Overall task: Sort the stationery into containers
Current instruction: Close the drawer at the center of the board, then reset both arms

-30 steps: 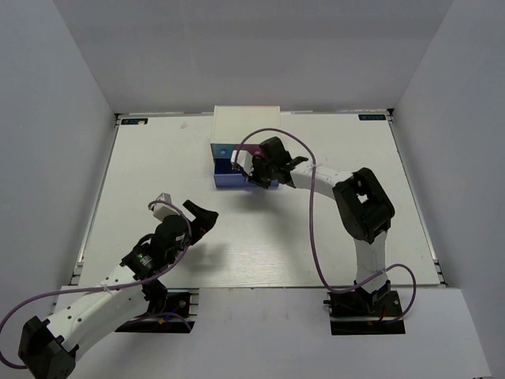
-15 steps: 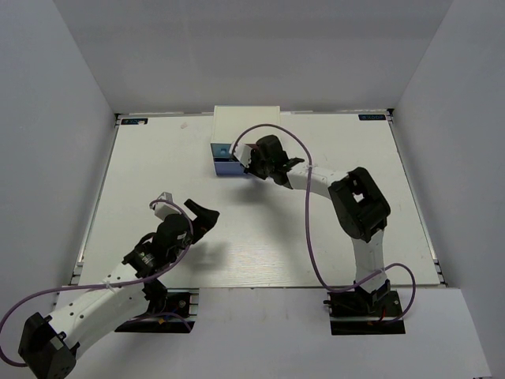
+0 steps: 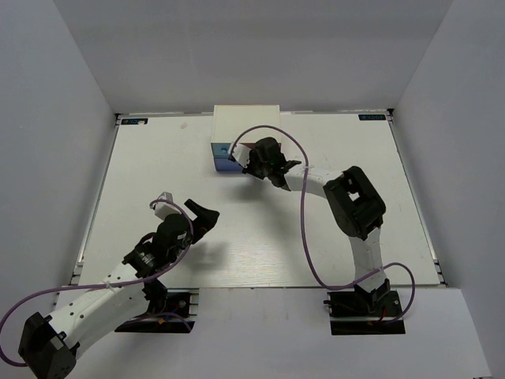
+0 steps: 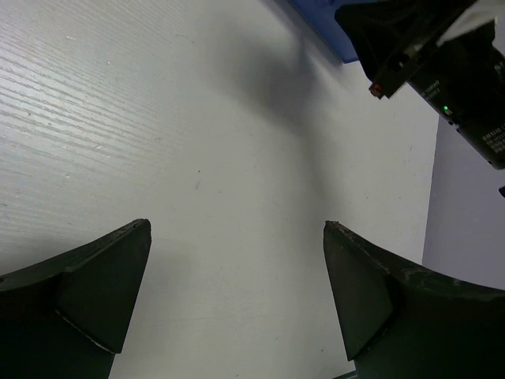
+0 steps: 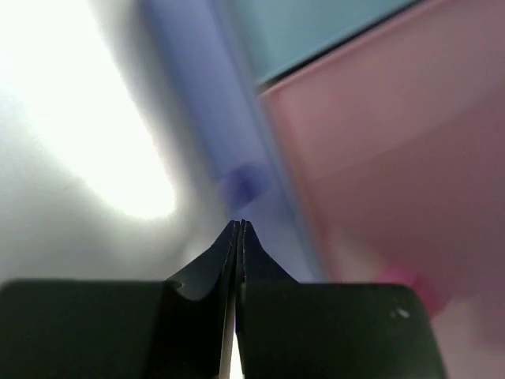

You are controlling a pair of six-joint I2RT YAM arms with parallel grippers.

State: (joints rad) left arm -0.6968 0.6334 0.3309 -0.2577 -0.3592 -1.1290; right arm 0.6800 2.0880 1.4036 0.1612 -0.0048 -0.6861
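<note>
Pointing right tool [image 5: 239, 226], tips pinched together, at blue drawer [image 3: 222, 157].
Left tool [image 4: 237, 260] spread wide over surface [image 4: 158, 118], well off from blue drawer.

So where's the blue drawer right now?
The blue drawer sits at the far middle of the table in the top view, pushed shut in the white chest, shut right fingers at its front.

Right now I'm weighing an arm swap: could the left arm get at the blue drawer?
Probably not yet. The right hand, shut, sits right at the front of the blue drawer, blocking the approach; the left hand hangs open far off over the near-left table.
</note>
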